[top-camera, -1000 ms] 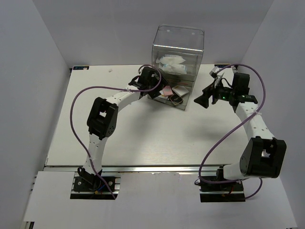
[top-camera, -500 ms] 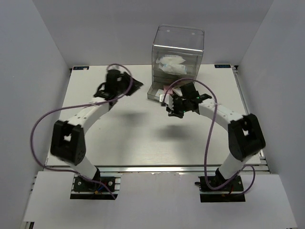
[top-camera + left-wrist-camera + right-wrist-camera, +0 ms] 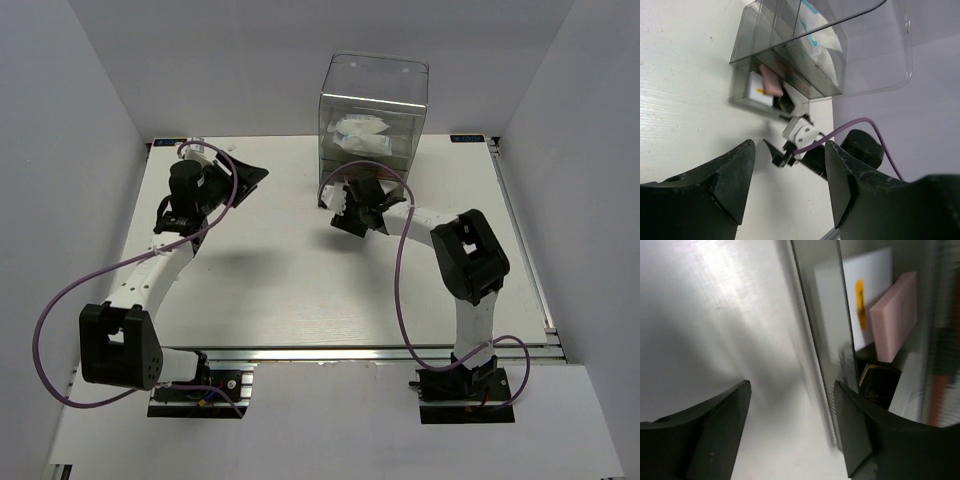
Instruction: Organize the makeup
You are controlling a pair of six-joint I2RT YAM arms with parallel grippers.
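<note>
where: pink square (image 3: 897, 315), white flat square with orange mark (image 3: 867, 290) and black square compact (image 3: 880, 385) lie in the bottom drawer (image 3: 822, 330) of the tall clear plastic box (image 3: 372, 110), middle of the desk (image 3: 300, 290) far edge | right end effector (image 3: 350, 212): fingers apart, holding nothing, just in front of that drawer, nearer | left end effector (image 3: 250, 180): fingers apart, holding nothing, well apart near the far-left corner

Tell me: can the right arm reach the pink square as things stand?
Probably not directly. The right end effector is open beside the clear drawer box, but the box's clear wall stands between it and the pink square inside.
</note>
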